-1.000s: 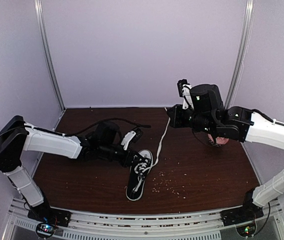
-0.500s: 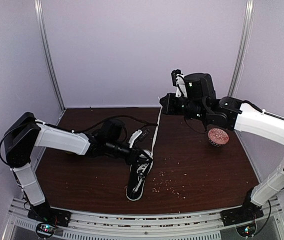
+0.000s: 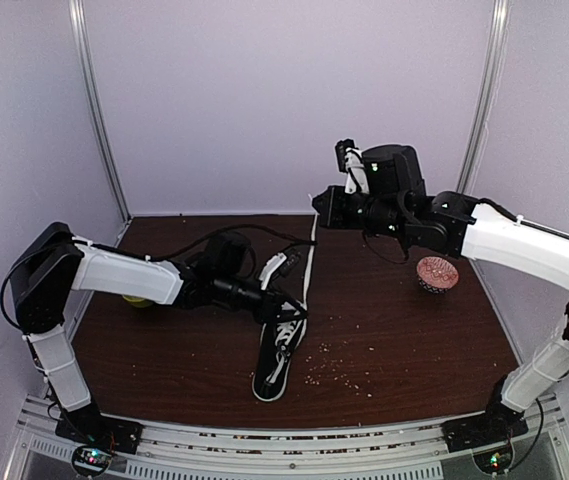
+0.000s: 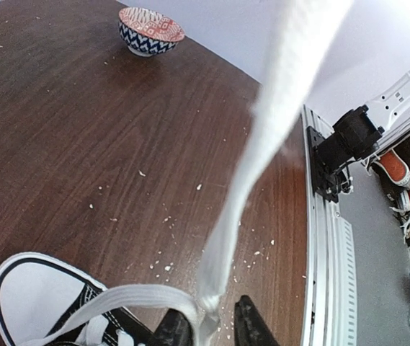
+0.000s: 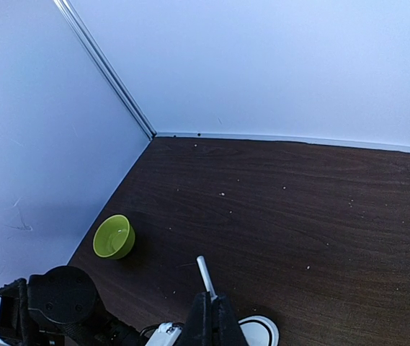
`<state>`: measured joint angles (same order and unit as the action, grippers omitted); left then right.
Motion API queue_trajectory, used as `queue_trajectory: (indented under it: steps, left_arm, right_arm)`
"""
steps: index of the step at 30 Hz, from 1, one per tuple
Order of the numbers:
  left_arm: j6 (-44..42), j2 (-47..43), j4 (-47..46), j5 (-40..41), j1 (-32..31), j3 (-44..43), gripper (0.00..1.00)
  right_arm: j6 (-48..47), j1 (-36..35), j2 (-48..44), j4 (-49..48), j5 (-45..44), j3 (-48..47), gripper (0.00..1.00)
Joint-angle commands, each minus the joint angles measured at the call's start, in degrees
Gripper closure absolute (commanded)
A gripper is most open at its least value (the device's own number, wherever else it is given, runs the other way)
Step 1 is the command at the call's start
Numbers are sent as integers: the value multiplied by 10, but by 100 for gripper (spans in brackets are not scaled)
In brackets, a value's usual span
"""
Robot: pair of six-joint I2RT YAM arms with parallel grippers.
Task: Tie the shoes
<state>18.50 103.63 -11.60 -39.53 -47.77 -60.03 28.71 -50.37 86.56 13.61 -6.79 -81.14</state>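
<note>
Seeing the sneaker [image 3: 274, 365] flat on the table [image 3: 414, 340], approx mid, toe toward the back wall. Got the R gripper [image 5: 211, 306] clamped tight on the lace [image 3: 310, 262] tip, parked high + toward the back wall, prob for pulling that strand taut w/o slack. Found the L gripper [image 4: 215, 321] low at the eyelets, jaws a bit apart w/ the strand running thru the gap, not pinching afaict. Guessing at an anchor/guide role there, to stop any lifting or sliding. Can't spot a bow yet, so calling the knot unfinished. Also noting a patterned bowl [image 3: 436, 273] + green bowl [image 5: 114, 236] well off to the sides, plus crumbs [image 3: 339, 370].
</note>
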Motion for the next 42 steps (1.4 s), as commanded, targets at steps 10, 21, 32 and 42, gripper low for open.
queue_trajectory:
  steps: [10, 21, 32, 42]
  left_arm:
    - [-21, 9, 13, 29, 5, -21, 76]
    - [-10, 29, -9, 7, 6, -32, 68]
    - [3, 30, -41, -10, 6, -22, 76]
    - [-13, 21, -9, 24, 6, -22, 88]
  right_arm:
    - [7, 2, 15, -12, 21, -17, 100]
    - [23, 6, 1, -27, 0, -10, 100]
    - [44, 22, -1, -34, 5, -7, 100]
    - [41, 23, 3, -33, 8, -7, 100]
